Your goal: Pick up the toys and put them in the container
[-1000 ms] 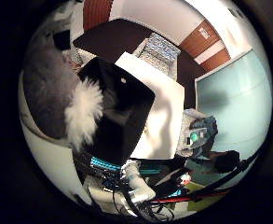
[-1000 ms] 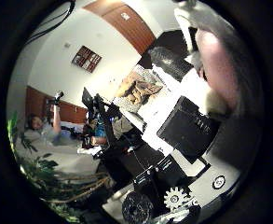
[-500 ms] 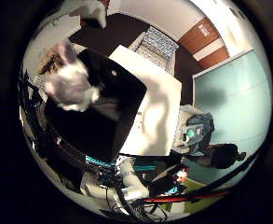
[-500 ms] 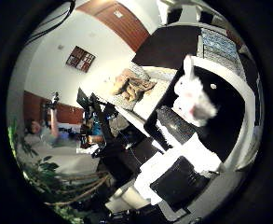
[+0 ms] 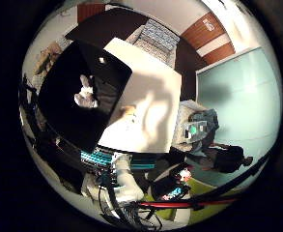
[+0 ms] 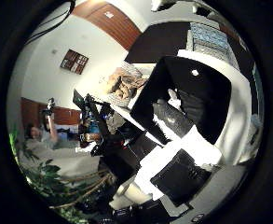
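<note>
My hand (image 6: 180, 177) shows only as white and black parts close to the palm cam, w/ nothing between them; can't tell if my fingers are straight or curled. I hang well above the table (image 5: 150, 104), looking down on it. The black container (image 5: 80, 99) sits on the white table top, at one edge, open side up. Inside it lies a small pale plush toy (image 5: 85, 95), ears up, resting on the dark floor of the container, apart from my hand. From the thumb side the container's walls are seen at an angle, and the toy is a greyish blur inside, so details can't be made out there. Just beside the container, on the next surface, sits a heap of tan plush toys (image 6: 122, 84). Beyond the table there's a dark brown panel (image 5: 107, 24) and a patterned grey armchair (image 5: 158, 36), and further off a pale teal wall (image 5: 237, 96)
</note>
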`<state>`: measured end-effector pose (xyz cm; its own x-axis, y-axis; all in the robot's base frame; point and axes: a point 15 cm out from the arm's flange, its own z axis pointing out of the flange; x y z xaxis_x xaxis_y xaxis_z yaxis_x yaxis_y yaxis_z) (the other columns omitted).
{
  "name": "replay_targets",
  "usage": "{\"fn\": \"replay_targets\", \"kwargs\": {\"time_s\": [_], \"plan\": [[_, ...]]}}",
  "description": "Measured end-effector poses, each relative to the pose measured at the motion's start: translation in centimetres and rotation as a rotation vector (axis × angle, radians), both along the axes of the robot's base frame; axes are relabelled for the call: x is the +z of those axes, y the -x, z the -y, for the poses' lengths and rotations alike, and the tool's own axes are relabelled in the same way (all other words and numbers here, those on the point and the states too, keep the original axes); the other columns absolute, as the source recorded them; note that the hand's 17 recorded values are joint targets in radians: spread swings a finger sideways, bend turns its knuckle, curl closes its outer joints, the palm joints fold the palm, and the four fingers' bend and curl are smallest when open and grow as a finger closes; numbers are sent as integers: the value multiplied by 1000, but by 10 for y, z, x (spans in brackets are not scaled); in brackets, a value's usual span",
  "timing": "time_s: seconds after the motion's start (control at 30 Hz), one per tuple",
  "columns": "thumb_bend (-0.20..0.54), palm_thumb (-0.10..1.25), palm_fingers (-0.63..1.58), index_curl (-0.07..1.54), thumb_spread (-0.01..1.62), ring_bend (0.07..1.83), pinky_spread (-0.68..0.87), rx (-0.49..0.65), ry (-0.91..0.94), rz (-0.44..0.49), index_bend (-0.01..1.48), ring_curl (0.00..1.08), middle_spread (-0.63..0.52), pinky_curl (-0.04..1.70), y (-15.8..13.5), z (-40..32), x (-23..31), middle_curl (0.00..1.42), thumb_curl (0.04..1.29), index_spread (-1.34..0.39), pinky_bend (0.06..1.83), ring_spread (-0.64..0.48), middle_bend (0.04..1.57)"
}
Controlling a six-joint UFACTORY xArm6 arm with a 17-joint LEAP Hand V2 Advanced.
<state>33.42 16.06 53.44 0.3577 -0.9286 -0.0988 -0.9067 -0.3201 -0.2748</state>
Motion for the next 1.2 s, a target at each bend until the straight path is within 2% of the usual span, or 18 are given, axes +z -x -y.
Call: {"fn": "replay_targets", "kwargs": {"time_s": [0.27,0.53,0.7,1.1,1.2], "plan": [[-19,677,357,304,1184,716,507,-127,27,7,170,201,-61,417,-5,77,-2,346,390,-427,621,77,336],[-19,658,345,300,1190,701,496,-236,70,-137,174,169,-61,378,4,173,-65,338,382,-425,639,104,336],[-19,650,336,302,1190,682,494,-295,67,-213,173,155,-60,350,22,218,-102,336,377,-416,644,113,330],[-18,649,323,300,1185,652,486,-310,37,-353,171,139,-60,283,65,241,-216,333,371,-406,638,124,318],[-15,664,316,302,1182,641,480,-307,42,-331,175,137,-59,269,64,241,-228,333,373,-407,632,124,311]]}}
